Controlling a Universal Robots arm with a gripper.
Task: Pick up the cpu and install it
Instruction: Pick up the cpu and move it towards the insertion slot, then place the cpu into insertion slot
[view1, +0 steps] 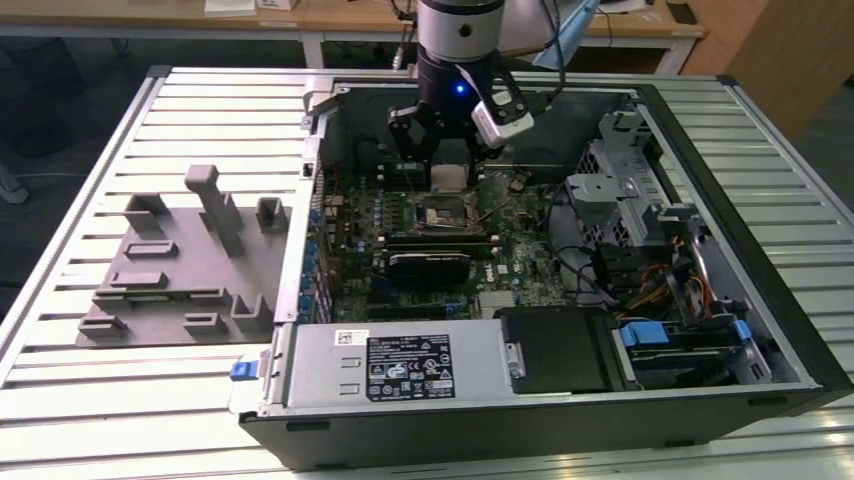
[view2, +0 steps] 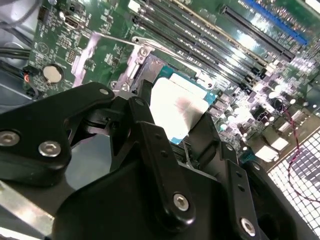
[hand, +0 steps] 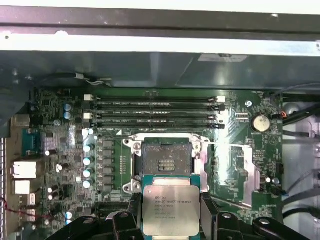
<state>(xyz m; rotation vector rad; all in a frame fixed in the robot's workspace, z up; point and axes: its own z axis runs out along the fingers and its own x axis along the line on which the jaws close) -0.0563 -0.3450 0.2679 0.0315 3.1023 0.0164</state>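
Slatted metal forms the desk (view1: 120, 430), which carries one open computer case (view1: 534, 432) lying on its side and, at the exterior view's left, one grey fixture plate (view1: 174, 270) with several upright blocks. The end effector (view1: 449, 162) hangs inside the case over the motherboard, its two black fingers (hand: 129, 220) closed narrowly on opposite edges of the cpu (hand: 171, 210).

The cpu is a flat square chip with a dull silver metal lid and a thin green rim showing around it. In the second wrist view the cpu (view2: 177, 110) glares almost white, with a teal edge along one side. It is held just beside and partly over the single open socket (hand: 166, 162), a dark square well in a silver frame.

The fingers cover two of the chip's sides, and the picture edge cuts off one edge in the first wrist view. The lid's print is too fine to make out. In the exterior view the cpu (view1: 451, 180) is only a pale patch between the fingers, and the gap between chip and socket (view1: 445, 212) cannot be judged.

Four long memory slots (hand: 155, 112) lie parallel beyond the socket, and one coin cell battery (hand: 260, 121) sits near them.
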